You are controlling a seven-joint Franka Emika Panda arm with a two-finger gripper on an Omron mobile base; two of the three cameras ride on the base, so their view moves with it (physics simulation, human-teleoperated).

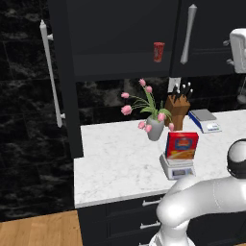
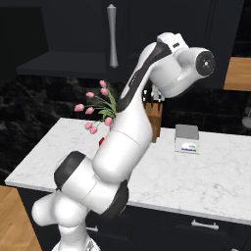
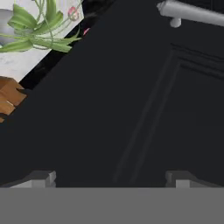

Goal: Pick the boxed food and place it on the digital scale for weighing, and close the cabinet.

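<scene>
Standing upright on the digital scale (image 1: 177,168), the boxed food (image 1: 181,145).

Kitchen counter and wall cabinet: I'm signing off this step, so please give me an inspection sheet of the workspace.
Surface: white marble counter, no spills.
Job's things: boxed food stands upright on the digital scale; cabinet left door swung open.
Clutter: pink tulips in a grey vase, knife block, flat blue-and-grey device, small red cup inside the cabinet.
Grippers: gripper open, empty, facing a black cabinet door near its silver bar handle.
Cables: nothing seen.
Surroundings: black drawers below, wooden floor.
</scene>
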